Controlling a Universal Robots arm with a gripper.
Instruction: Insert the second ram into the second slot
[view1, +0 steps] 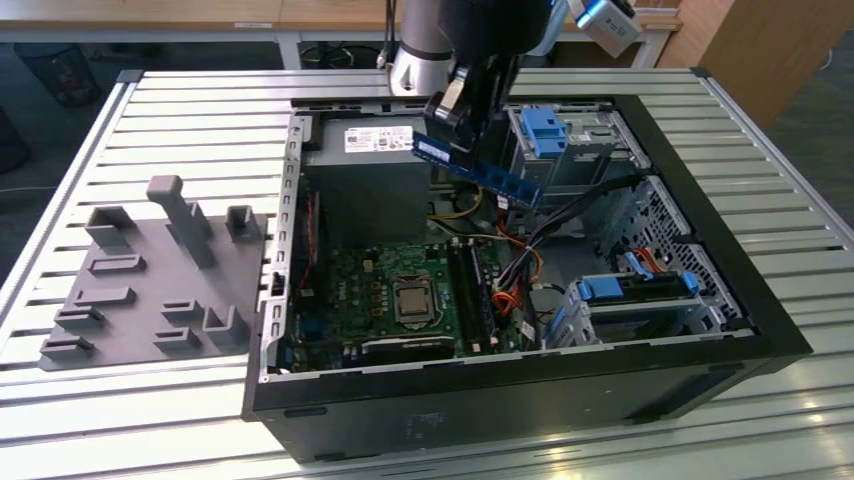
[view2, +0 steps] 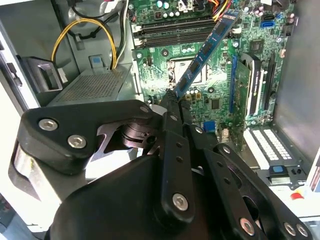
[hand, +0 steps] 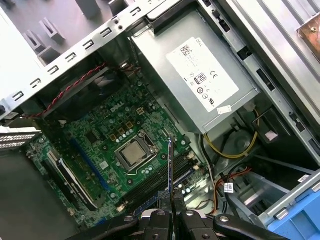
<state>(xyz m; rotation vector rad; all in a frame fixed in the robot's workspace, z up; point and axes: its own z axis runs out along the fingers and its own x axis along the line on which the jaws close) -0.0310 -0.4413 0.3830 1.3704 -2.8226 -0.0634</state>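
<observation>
claw: the gripper is clamping down on one end of the second ram, fingers squeezed tight on the board edge

second ram: the blue stick is hanging in the air above the motherboard, not touching it, tilted rather than level, chips facing out in the exterior view

wrist cams: in the second wrist view the stick is poking out from the gripper across the motherboard; in the first wrist view it's showing edge-on, a thin line rising from the gripper

ram slots: long dark rails lying on the motherboard just beside the CPU socket; the stick isn't sitting in any of them

power supply: the gray box is sitting inside the case just off the motherboard's edge, yellow wires looping near it

gray fixture plate: lying outside the case, well apart from the motherboard, on the exterior view's left
</observation>
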